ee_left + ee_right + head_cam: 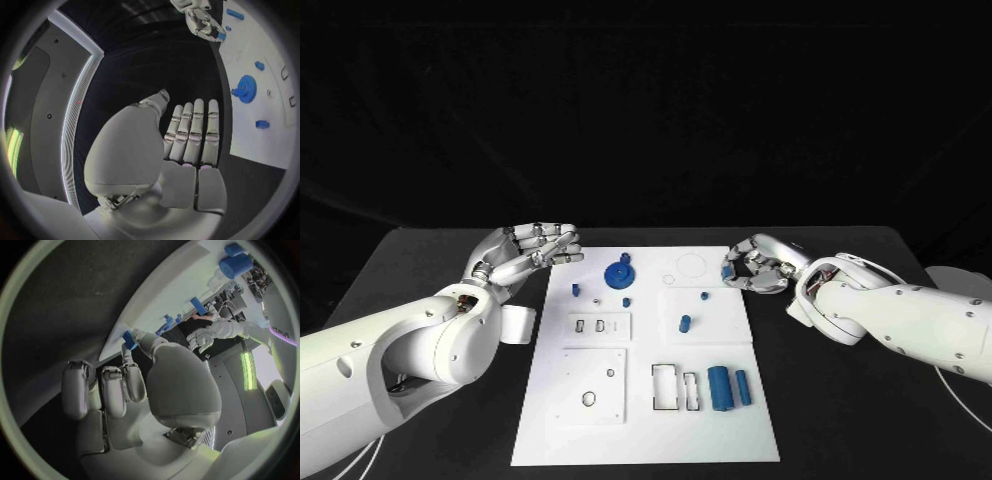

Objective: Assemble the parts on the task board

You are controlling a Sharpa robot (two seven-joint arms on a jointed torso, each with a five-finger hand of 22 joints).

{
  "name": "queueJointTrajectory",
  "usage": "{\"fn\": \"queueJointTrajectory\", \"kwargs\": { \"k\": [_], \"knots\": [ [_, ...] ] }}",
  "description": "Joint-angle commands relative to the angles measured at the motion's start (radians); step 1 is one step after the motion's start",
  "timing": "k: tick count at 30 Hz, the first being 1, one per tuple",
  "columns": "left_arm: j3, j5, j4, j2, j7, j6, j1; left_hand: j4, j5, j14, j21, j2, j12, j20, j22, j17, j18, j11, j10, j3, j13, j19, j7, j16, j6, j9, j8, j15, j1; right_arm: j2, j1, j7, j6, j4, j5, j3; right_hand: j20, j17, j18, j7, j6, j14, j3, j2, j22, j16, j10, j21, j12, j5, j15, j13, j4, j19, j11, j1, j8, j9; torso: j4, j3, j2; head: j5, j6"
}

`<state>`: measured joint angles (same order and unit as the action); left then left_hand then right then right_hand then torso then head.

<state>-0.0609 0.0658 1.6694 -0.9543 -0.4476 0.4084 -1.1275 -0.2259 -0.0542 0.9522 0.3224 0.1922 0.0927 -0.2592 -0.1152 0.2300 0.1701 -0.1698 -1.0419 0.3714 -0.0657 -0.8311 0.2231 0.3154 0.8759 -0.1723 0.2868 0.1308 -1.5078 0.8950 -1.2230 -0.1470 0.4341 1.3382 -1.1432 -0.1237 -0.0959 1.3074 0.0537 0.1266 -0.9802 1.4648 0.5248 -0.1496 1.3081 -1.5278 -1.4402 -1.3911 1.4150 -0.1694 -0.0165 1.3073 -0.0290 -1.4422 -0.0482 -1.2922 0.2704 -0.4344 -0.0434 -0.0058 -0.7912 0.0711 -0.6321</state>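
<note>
Task board (574, 440), a flat white plate, lies lengthwise down the middle of the black table (401, 260), with rectangular and round cut-outs in its near half. Small blue plastic parts sit on it: a toothed gear (619, 274) near the far edge, a little peg (576, 291) toward the far left corner, a short pin (684, 323) about the centre, and two upright-sided cylinders, the thicker one (718, 387) just beside the thinner one (743, 387), close to the near right edge. No writing can be read on the board or the parts.

At the far right corner, the right hand (754, 266), silver and jointed, curls its fingers inward; the right wrist view shows a small blue piece (129, 339) pinched at its fingertips right against the board's edge.

Off the far left corner, the left hand (531, 250) hovers over bare table, fingers (195, 131) straight, side by side and holding nothing.
</note>
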Motion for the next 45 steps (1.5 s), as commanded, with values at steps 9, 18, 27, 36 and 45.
{"fn": "queueJointTrajectory", "kwargs": {
  "k": [9, 18, 27, 36, 45],
  "knots": [
    [0.000, -0.002, -0.012, 0.002, -0.003, -0.019, 0.000, -0.002, 0.003, 0.001, -0.005, 0.006, -0.004, 0.000, 0.001, 0.001, 0.013, -0.006, -0.001, 0.007, 0.000, -0.007, 0.005, -0.004, -0.003, 0.001, -0.006, 0.006, 0.001, 0.024, -0.006, 0.090, 0.086, 0.106, 0.000, 0.004, 0.010, 0.156, -0.006, -0.004, -0.004, 0.082, 0.015, 0.021, 0.124, -0.009, -0.004, -0.012, 0.008, 0.011, -0.008, 0.102, 0.005, -0.008, 0.006, -0.008, 0.010, -0.008, 0.0013, -0.0009, 0.004, -0.006, 0.002],
    [0.001, -0.002, -0.037, 0.014, 0.001, -0.023, 0.000, -0.001, 0.003, 0.001, -0.005, 0.006, -0.005, 0.000, 0.002, 0.002, 0.013, -0.006, -0.001, 0.008, 0.000, -0.007, 0.005, -0.005, -0.003, 0.001, -0.006, 0.006, 0.001, -0.016, -0.023, 0.220, 0.110, 0.215, -0.042, 0.005, 0.012, 0.158, -0.007, -0.003, 0.004, 0.082, 0.031, 0.038, 0.126, -0.009, -0.001, -0.014, 0.004, 0.005, -0.008, 0.098, 0.007, -0.011, 0.006, -0.004, 0.014, -0.012, 0.0018, -0.0034, 0.012, -0.016, -0.002],
    [0.003, -0.002, -0.060, 0.033, 0.002, -0.027, 0.000, -0.001, 0.003, 0.001, -0.005, 0.006, -0.005, 0.000, 0.002, 0.002, 0.013, -0.006, -0.001, 0.008, 0.000, -0.007, 0.005, -0.005, -0.003, 0.001, -0.006, 0.006, 0.001, -0.125, -0.024, 0.290, 0.098, 0.230, -0.101, 0.004, 0.012, 0.157, -0.007, -0.001, 0.009, 0.082, 0.035, 0.039, 0.127, -0.009, -0.001, -0.015, 0.003, -0.003, -0.008, 0.098, 0.008, -0.012, 0.005, 0.000, 0.015, -0.013, -0.0032, -0.0108, 0.024, -0.037, -0.018],
    [0.004, -0.002, -0.080, 0.050, 0.002, -0.027, 0.000, 0.000, 0.003, 0.001, -0.006, 0.005, -0.006, 0.000, 0.002, 0.002, 0.013, -0.006, -0.002, 0.010, 0.000, -0.007, 0.004, -0.005, -0.003, 0.001, -0.006, 0.006, 0.001, -0.237, -0.012, 0.327, 0.063, 0.212, -0.183, -0.001, 0.011, 0.156, -0.008, 0.001, 0.018, 0.082, 0.037, 0.039, 0.131, -0.009, 0.001, -0.017, 0.001, -0.029, -0.006, 0.096, 0.005, -0.014, 0.002, 0.016, 0.018, -0.017, -0.0064, -0.0189, 0.030, -0.061, -0.032],
    [0.004, -0.002, -0.083, 0.057, 0.003, -0.028, -0.001, 0.000, 0.003, 0.001, -0.006, 0.005, -0.006, 0.000, 0.002, 0.002, 0.013, -0.006, -0.002, 0.010, 0.000, -0.007, 0.004, -0.005, -0.003, 0.001, -0.006, 0.006, 0.001, -0.307, 0.017, 0.357, 0.026, 0.184, -0.245, -0.009, 0.010, 0.157, -0.008, 0.001, 0.017, 0.082, 0.037, 0.039, 0.131, -0.009, 0.001, -0.016, 0.001, -0.029, -0.005, 0.097, 0.003, -0.014, 0.002, 0.022, 0.021, -0.018, -0.0075, -0.0180, 0.030, -0.074, -0.040]
  ]
}}
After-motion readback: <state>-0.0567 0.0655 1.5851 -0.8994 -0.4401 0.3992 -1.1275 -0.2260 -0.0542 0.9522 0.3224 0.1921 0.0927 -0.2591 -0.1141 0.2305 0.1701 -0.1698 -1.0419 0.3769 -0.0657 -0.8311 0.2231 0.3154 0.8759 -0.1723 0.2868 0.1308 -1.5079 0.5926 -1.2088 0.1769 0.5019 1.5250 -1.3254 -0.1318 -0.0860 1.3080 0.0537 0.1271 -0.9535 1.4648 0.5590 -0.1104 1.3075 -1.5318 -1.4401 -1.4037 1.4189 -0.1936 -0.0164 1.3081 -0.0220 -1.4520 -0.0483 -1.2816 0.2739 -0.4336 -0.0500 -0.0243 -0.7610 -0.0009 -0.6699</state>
